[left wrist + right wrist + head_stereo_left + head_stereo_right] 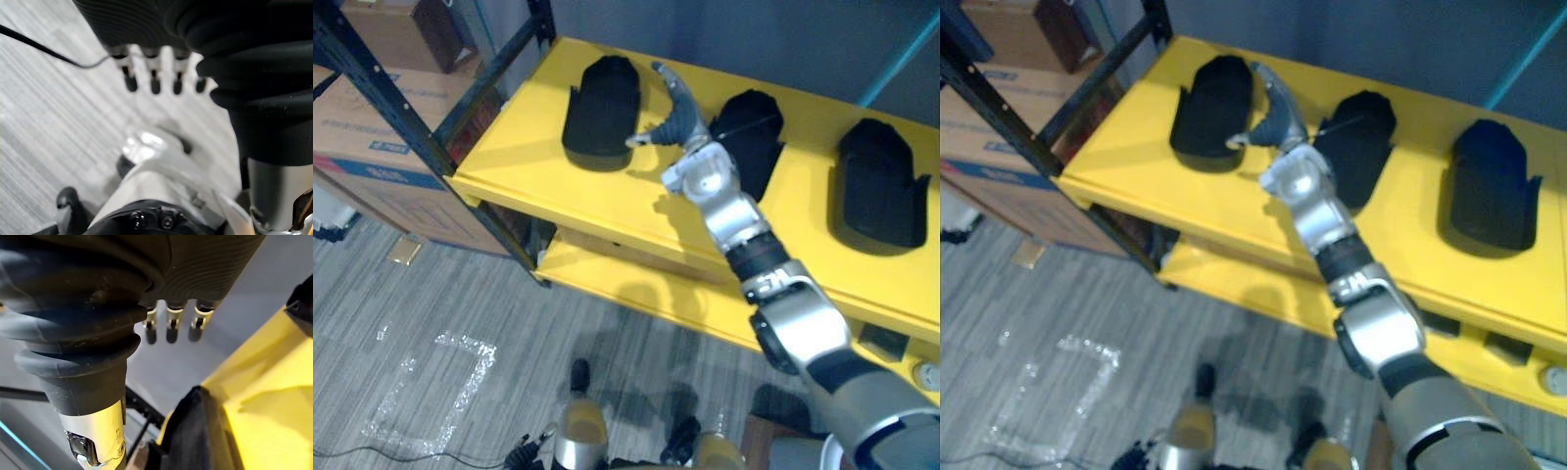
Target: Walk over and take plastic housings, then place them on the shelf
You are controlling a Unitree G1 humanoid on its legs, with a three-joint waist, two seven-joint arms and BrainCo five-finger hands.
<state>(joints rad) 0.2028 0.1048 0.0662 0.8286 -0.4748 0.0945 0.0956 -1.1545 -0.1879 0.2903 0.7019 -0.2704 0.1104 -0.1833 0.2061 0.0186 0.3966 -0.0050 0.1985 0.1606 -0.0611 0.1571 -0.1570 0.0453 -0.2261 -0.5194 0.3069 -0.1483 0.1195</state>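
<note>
We look down on a bright yellow shelf (538, 166) held in a dark metal frame (401, 108), and three black plastic housings lie flat on it in a row, well apart from one another. The left housing (602, 103) sits near the shelf's left end, the middle housing (749, 132) is partly covered by our arm, and the right housing (873, 181) lies toward the right end. Our right arm reaches up from the lower right, and our right hand (680, 117) hangs over the shelf between the left and middle housings. Its fingers are loose and gently curved, with the thumb pointing toward the left housing's right edge, and it holds nothing. We cannot tell whether the thumb touches that housing. Our left hand (154, 78) hangs low over the grey striped floor (460, 323), with its fingers relaxed and spread and nothing in them. A lower shelf (607, 279), also yellow, shows beneath the first. Cardboard boxes (372, 137) stand on the floor to the left, behind the frame.
</note>
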